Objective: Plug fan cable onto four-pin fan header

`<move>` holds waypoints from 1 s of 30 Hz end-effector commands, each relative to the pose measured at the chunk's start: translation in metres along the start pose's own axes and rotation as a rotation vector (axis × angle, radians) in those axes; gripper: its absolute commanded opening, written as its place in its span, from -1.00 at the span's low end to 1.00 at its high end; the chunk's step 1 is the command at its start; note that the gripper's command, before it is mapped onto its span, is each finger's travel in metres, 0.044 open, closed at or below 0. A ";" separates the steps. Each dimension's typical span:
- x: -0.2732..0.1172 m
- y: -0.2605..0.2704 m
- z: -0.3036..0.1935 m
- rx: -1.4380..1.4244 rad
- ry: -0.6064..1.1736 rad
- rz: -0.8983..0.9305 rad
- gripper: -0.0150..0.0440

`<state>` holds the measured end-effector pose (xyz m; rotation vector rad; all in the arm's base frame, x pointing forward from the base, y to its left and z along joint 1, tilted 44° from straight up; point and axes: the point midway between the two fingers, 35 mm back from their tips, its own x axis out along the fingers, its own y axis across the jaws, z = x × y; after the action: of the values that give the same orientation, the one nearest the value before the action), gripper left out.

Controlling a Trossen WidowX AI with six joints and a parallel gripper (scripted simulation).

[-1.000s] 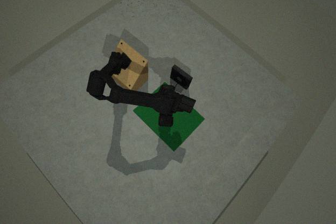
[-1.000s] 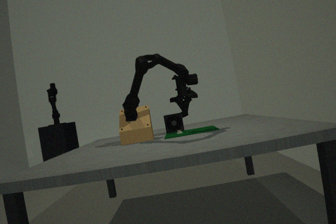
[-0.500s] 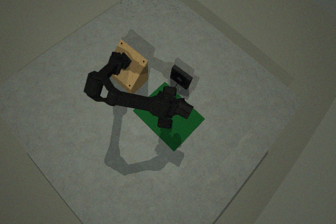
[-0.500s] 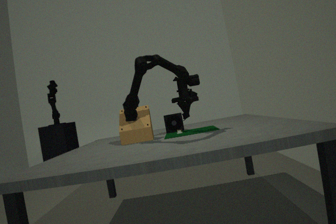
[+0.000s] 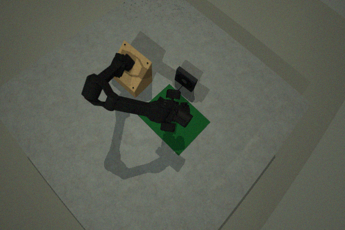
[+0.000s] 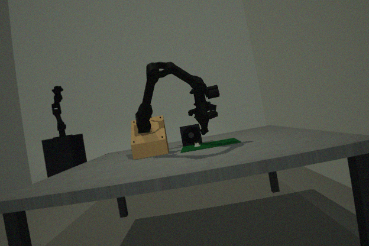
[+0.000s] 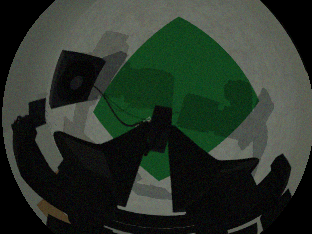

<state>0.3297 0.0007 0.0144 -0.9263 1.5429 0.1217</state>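
The green board (image 5: 196,127) (image 6: 226,141) (image 7: 200,60) lies flat on the table. The black fan (image 5: 186,79) (image 6: 185,140) (image 7: 62,75) stands upright beside it. My gripper (image 6: 204,131) (image 7: 159,128) is shut on the fan cable's black plug (image 7: 162,114) and holds it above the board. The thin cable (image 7: 125,124) runs from the fan to the plug. The pale header (image 6: 197,144) is on the board, below and left of my fingertips in the exterior view. In the wrist view only a light sliver shows beside the plug; the fingers and plug hide the rest. Nothing shows the plug touching the header.
The arm's wooden base block (image 5: 143,84) (image 6: 150,149) (image 7: 52,210) stands on the table (image 5: 223,166) (image 6: 98,174) near the board. A second dark arm (image 6: 57,100) stands on a dark box (image 6: 64,154) in the background. The cable side of the hand is close to the fan.
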 end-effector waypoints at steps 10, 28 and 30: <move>0.013 0.005 0.000 0.007 -0.113 0.089 -0.49; 0.025 0.006 0.001 0.015 -0.296 0.173 -0.49; 0.026 0.005 0.001 0.015 -0.318 0.179 -0.49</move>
<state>0.3311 -0.0080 -0.0099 -0.7259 1.3495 0.3432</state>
